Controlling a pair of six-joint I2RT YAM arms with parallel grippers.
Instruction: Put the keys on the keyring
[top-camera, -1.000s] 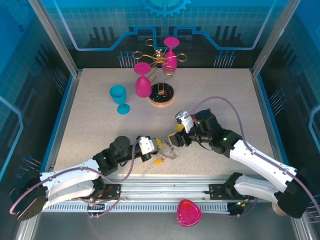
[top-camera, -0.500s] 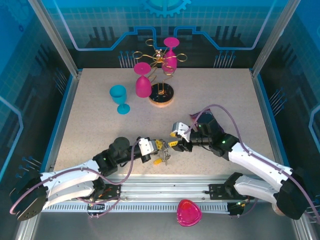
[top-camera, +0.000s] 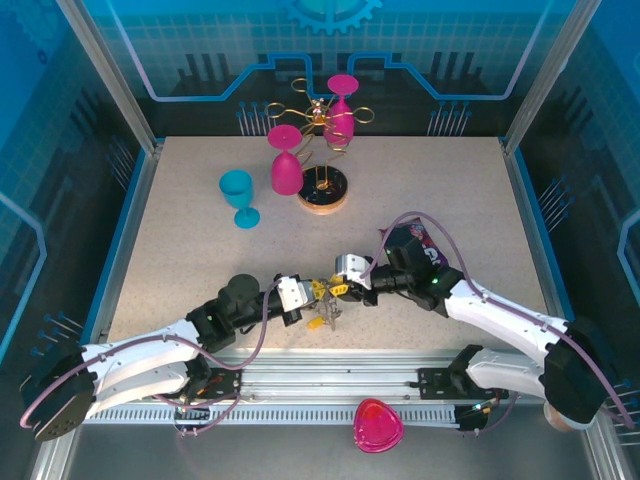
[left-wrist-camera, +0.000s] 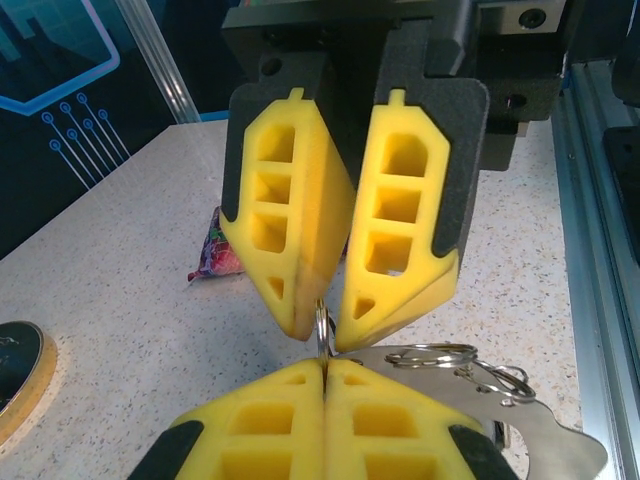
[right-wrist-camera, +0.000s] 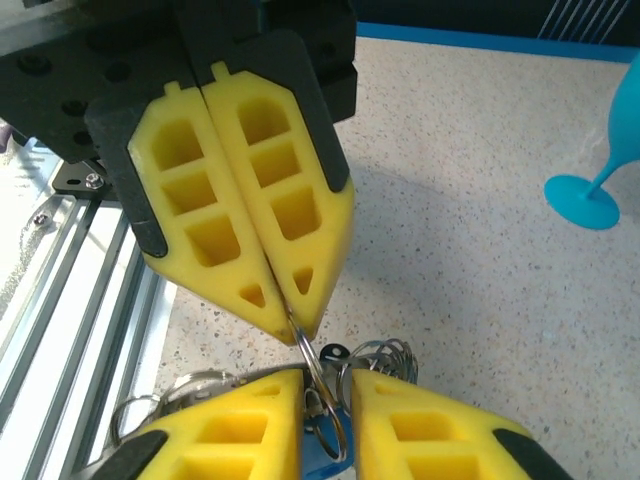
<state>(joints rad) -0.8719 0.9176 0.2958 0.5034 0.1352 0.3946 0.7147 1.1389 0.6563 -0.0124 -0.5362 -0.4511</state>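
Your left gripper (left-wrist-camera: 325, 368) had its jaws squeezed together on the keyring (left-wrist-camera: 322, 322), a thin wire loop poking up out of the tips. The right gripper (right-wrist-camera: 325, 385) sat nose to nose with it, jaws a narrow slit apart with that same wire in the gap. Honestly, I couldn't tell if it was pinching. The keys (top-camera: 320, 320) were bunched just below where the tips met, at the near middle of the table (top-camera: 450, 190).
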